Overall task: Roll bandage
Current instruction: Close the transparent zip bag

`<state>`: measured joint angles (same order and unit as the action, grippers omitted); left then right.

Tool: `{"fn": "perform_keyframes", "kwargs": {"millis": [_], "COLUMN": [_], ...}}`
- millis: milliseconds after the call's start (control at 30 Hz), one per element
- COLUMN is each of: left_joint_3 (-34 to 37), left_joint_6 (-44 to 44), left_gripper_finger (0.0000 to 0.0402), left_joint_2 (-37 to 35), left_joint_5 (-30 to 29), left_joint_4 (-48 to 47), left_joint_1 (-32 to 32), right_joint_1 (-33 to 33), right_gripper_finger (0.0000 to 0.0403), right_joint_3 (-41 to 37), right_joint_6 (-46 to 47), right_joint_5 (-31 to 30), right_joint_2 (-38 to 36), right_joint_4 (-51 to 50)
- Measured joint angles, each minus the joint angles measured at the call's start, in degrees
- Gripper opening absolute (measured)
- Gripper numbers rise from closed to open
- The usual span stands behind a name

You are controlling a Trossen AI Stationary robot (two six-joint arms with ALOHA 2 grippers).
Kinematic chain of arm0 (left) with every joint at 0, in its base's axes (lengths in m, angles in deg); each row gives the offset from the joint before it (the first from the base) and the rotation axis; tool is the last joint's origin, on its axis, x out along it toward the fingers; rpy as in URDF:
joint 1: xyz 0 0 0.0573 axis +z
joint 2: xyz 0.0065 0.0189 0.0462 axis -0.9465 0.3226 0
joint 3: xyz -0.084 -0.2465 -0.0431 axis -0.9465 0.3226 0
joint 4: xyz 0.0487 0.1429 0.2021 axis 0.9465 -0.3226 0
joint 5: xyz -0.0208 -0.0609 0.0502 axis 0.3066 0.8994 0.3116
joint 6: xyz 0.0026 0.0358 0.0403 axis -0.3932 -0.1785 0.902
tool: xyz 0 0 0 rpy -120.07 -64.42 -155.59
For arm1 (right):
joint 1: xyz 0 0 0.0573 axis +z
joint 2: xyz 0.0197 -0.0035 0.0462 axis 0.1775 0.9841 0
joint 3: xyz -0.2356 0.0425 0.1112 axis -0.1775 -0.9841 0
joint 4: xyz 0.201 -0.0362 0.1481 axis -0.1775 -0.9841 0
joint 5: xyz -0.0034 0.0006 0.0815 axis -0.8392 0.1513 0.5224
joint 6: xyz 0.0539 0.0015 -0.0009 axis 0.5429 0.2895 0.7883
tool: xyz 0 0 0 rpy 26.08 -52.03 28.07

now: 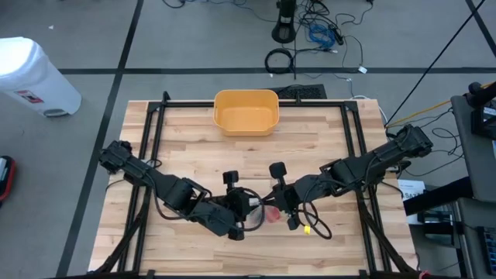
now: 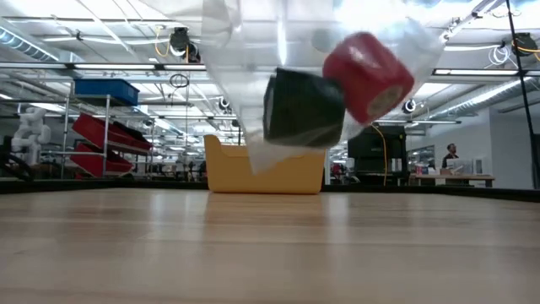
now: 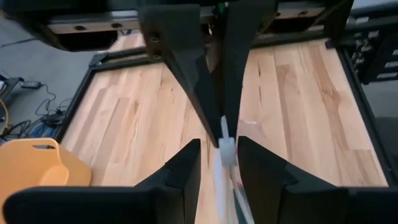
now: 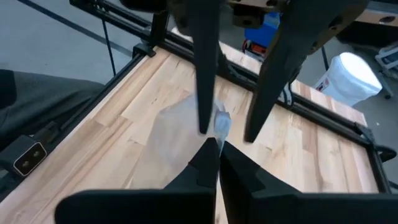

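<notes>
A clear plastic bag (image 2: 245, 93) hangs above the table near its front middle. A red bandage roll (image 2: 367, 76) and a dark block (image 2: 304, 110) show through it; what the block is I cannot tell. My right gripper (image 4: 216, 155) is shut on the bag's upper edge. My left gripper (image 3: 219, 165) faces it from the table's left, open. Its fingers (image 4: 205, 87) stand on either side of the same plastic edge (image 3: 227, 148). In the high view the two grippers meet over the red roll (image 1: 273, 215). My right gripper pinches a thin crumpled edge of the clear bag (image 4: 221, 123) between its two fingertips. The fingers come slanting down from the table's right. The bag hangs below them with the red roll inside, clear of the table.
A yellow bin (image 1: 246, 111) stands at the table's far middle. Black frame rails (image 1: 151, 132) run along the left, right and far sides. Bare wood (image 1: 325, 147) lies between the bin and the arms.
</notes>
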<state>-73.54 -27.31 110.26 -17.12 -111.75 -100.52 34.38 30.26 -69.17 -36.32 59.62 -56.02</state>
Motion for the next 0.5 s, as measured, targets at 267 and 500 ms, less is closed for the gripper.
{"fn": "perform_keyframes", "kwargs": {"millis": [267, 500], "left_joint_3": [0.0, 0.0], "left_joint_6": [-2.5, -5.5], "left_gripper_finger": [0.0113, 0.0113], "left_joint_2": [2.3, 2.3], "left_joint_5": [0.2, -2.0], "left_joint_4": [-0.9, -3.6], "left_joint_1": [-0.7, -3.2], "right_joint_1": [0.1, 1.8], "right_gripper_finger": [0.0, 0.0], "right_joint_3": [0.0, -1.7], "right_joint_6": [3.6, 7.8], "right_joint_5": [0.0, -1.4], "right_joint_2": [3.2, 3.3], "right_joint_4": [-2.9, -5.5]}}
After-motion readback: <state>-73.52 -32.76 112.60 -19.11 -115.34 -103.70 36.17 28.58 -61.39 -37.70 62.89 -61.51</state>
